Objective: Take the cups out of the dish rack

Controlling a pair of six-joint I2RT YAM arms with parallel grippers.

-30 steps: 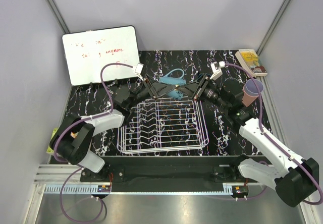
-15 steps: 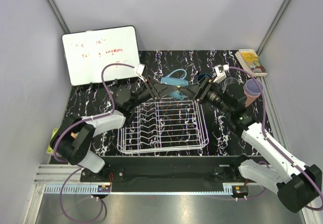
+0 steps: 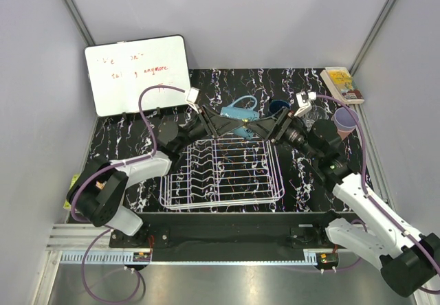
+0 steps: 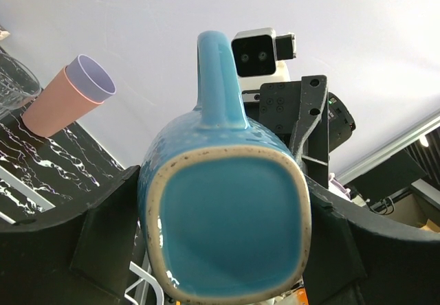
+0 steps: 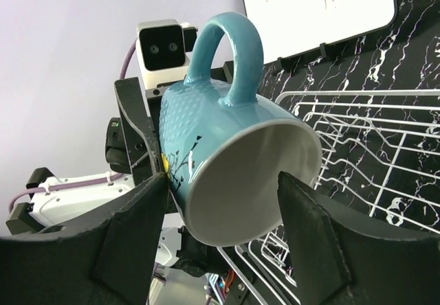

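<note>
**Op:** Status at the fingers?

**Insp:** Your left gripper (image 4: 220, 250): fingers (image 4: 103, 240) pressed on both flanks of the teal mug (image 4: 230, 202), near its base. Clenched on it. Your right gripper (image 5: 220, 233): fingers (image 5: 130, 240) spread wide, one each side of the mug's mouth. Contact there: cannot tell, as the wrist view shows only the finger backs.

**Op:** Where's the mug, and how does it lie?

**Insp:** Off the table, in the air over the far edge of the dish rack (image 3: 220, 181), btwn both arms. It lies on its side. Long axis runs left–right, gripper to gripper. Base faces your left wrist cam, open mouth faces your right. Handle points up, free of both sets of fingers. Neither arm is nearer; both are at it.

**Op:** Condition?

**Insp:** Glazed teal, dimpled body. Unglazed speckled ring round a squarish base. Pale inside, small dark sprig w/ a yellow mark on one side. No chips seen, and it looks empty.

**Op:** Next?

**Insp:** My read is a handover, left to right. Your right should close across the mouth end before your left lets go. The glaze looks slick, so a shallow bite could let the mug tip mouth-down. Set-down is prob. on your right. The pink-and-lavender stack (image 3: 344, 123), clear glass (image 3: 317, 115) and dark blue cup (image 3: 278, 106) stand there on the table, off the rack.
</note>
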